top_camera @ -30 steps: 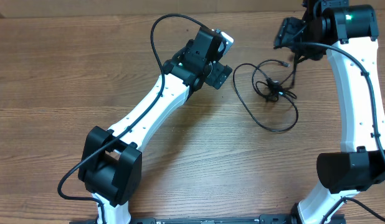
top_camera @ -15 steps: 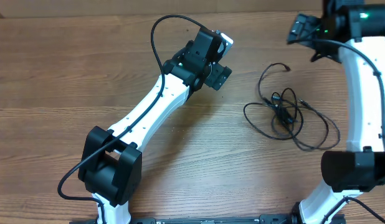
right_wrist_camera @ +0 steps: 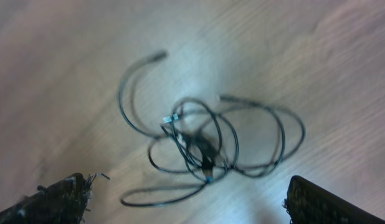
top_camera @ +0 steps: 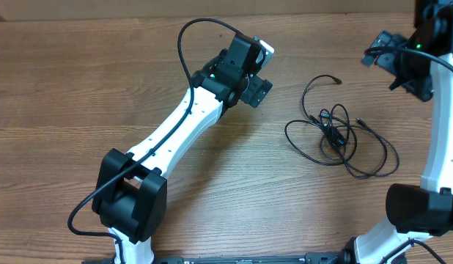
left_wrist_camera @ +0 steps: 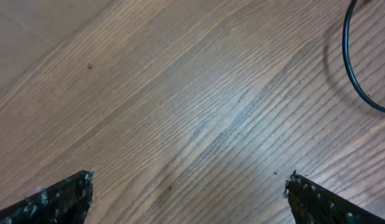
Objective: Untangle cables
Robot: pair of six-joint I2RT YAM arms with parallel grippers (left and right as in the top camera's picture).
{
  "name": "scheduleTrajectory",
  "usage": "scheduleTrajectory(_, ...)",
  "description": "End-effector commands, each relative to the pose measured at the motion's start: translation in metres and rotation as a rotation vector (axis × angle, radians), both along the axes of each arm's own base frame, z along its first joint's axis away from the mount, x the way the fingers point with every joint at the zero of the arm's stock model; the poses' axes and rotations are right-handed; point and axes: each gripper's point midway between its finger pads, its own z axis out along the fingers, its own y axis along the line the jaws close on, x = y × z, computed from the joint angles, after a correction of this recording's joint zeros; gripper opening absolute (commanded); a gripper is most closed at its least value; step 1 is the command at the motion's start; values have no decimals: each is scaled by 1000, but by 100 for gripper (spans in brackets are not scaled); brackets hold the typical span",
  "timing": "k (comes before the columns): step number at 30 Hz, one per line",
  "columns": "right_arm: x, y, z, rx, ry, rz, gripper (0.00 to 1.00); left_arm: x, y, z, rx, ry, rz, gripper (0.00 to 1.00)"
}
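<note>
The cables (top_camera: 336,136) are a loose tangle of thin black wires with small plugs, lying on the wooden table right of centre. In the right wrist view the cables (right_wrist_camera: 205,149) show blurred, below and between the fingers. My right gripper (right_wrist_camera: 186,202) is open and empty, raised above the table near the right edge of the overhead view (top_camera: 402,62). My left gripper (left_wrist_camera: 189,199) is open and empty over bare wood; one black cable loop (left_wrist_camera: 354,68) shows at the upper right of its view. In the overhead view the left gripper (top_camera: 257,86) is left of the tangle.
The left arm (top_camera: 190,125) runs diagonally across the table's middle, its thick black cord (top_camera: 184,44) looping above it. The right arm (top_camera: 439,139) stands along the right edge. The wooden table's far edge (top_camera: 138,18) is at the top.
The right gripper let go of the cables and moved right. The tangle dropped, shifted right and spread out flat on the table. The left arm has not moved.
</note>
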Motion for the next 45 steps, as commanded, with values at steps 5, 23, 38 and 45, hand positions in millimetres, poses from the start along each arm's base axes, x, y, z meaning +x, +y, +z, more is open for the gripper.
scheduleTrajectory(5,-18,4,-69,17,189,10,100,-1,-10,8,-64,13,-20,99)
scheduleTrajectory(23,-138,39,-86,28,-46,57,100,2,-1,4,-55,25,-5,100)
scheduleTrajectory(38,-150,38,-157,117,90,-258,100,-3,-4,0,-64,55,-21,100)
scheduleTrajectory(45,-134,52,-190,202,196,-344,100,-4,-3,-1,-61,60,-20,100)
